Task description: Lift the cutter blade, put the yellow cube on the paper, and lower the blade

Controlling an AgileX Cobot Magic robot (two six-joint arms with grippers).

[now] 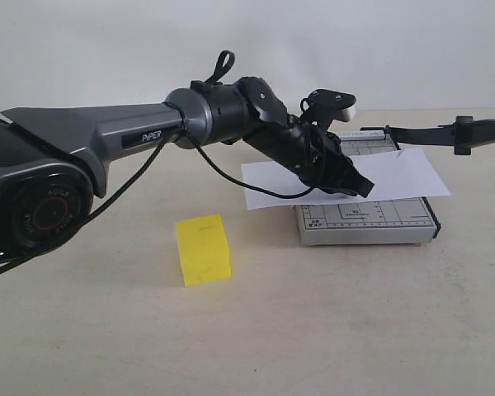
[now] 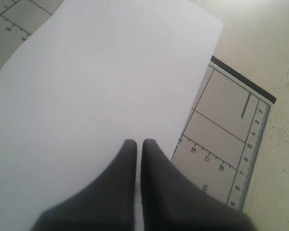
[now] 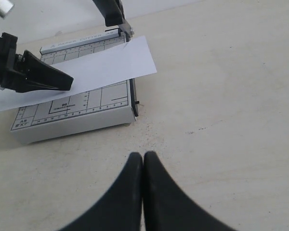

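Blade (image 1: 433,134) looks raised, so placing the cube (image 1: 203,249) comes next; it sits on the table (image 1: 330,330), apart from the paper (image 1: 412,177). Left gripper (image 2: 138,144), over the paper, and right gripper (image 3: 143,159) are closed, empty; left must open and reach the cube

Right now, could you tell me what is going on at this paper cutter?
The cutter blade is raised and the paper lies across the grey base. The left gripper, jaws shut, reaches over the paper. The right gripper, also shut, is over the table beside the base. The yellow cube sits on the table, not yet on the paper.
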